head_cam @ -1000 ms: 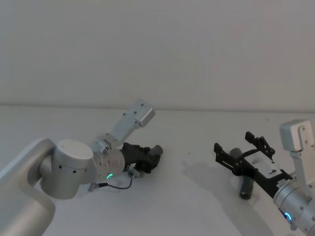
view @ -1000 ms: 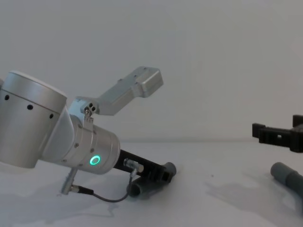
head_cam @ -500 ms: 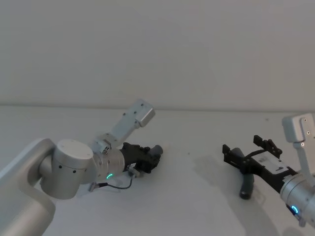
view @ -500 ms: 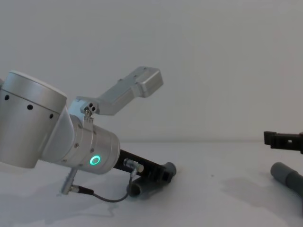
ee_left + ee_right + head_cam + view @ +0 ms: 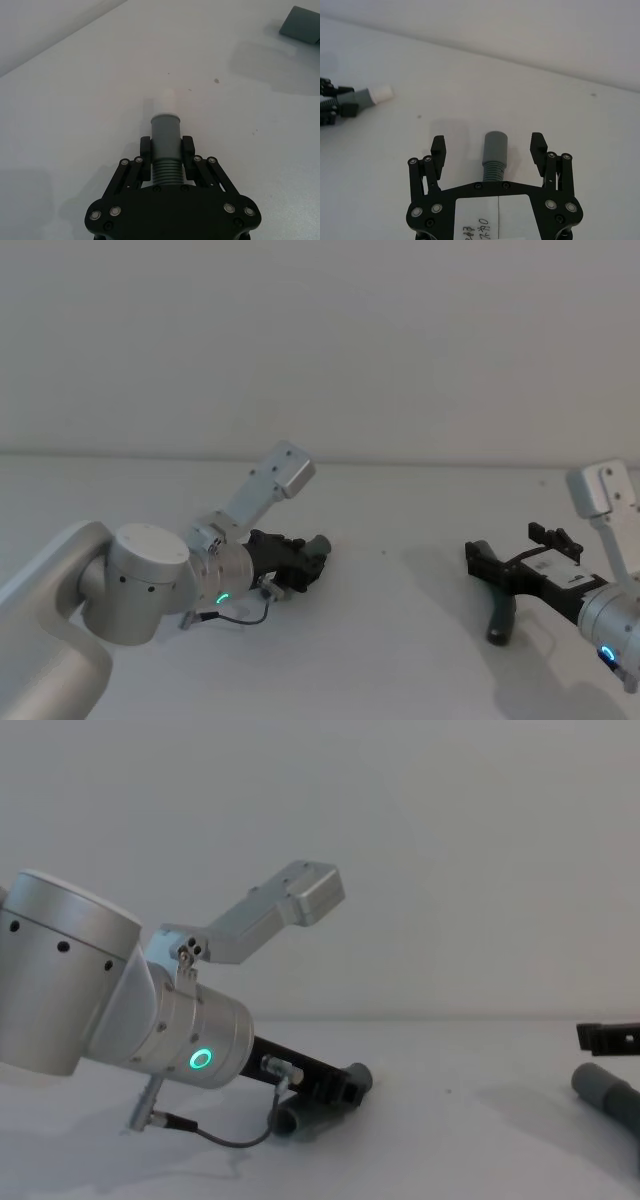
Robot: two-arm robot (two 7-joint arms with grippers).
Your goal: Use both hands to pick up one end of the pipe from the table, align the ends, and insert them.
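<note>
My left gripper (image 5: pixel 166 152) is shut on the ribbed middle of one dark grey pipe piece (image 5: pixel 165 131), low over the white table (image 5: pixel 400 640). Its grey cuff and narrower white tip (image 5: pixel 168 100) stick out past the fingertips. In the head view this gripper (image 5: pixel 300 562) is left of centre. My right gripper (image 5: pixel 488 146) stands open over the second pipe piece (image 5: pixel 495 150), which lies on the table between the spread fingers (image 5: pixel 438 148), touching neither. In the head view that piece (image 5: pixel 498 618) lies at the right under the right gripper (image 5: pixel 512 546).
The left wrist's cable (image 5: pixel 235 618) loops on the table beside the silver arm (image 5: pixel 150 580). Bare white tabletop separates the two pipe pieces. A pale wall (image 5: pixel 320 340) rises behind the table's far edge.
My right gripper has moved to the right and down over its pipe piece, still open. The left gripper and its held piece have not moved.
</note>
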